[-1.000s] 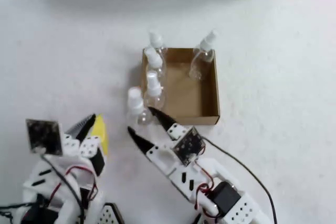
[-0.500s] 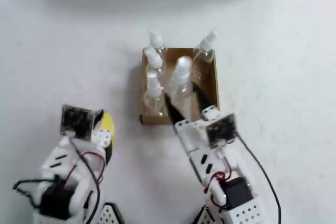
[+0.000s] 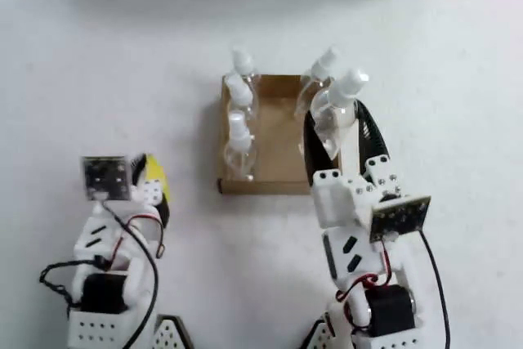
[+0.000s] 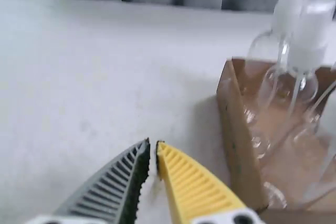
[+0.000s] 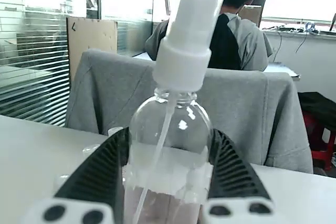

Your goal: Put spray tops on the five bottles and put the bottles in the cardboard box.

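Held bottle (image 3: 333, 127): clear and upright, with its spray top (image 3: 349, 83) fitted. My right gripper (image 3: 335, 112) is clamped on its body, one black finger on each side. The neck and spray top stand clear above my fingertips. From my right wrist, the bottle (image 5: 170, 129) sits centred in the gripper (image 5: 169, 139), with both pads against the clear wall.

Position: I hold it over the cardboard box (image 3: 278, 183), on the side nearest my right jaws. I cannot tell whether its base meets the box floor.

Just beyond my right fingertips, another capped bottle (image 3: 319, 71) stands at the box's far corner. Across the box from these jaws, three bottles (image 3: 239, 140) stand capped in a row along the opposite wall.

Left gripper (image 4: 152, 149): low over the table (image 3: 425, 55) and outside the box. Its grey and yellow fingers are closed to a thin slit and hold nothing. The box wall lies ahead and to one side of these jaws, apart from them.
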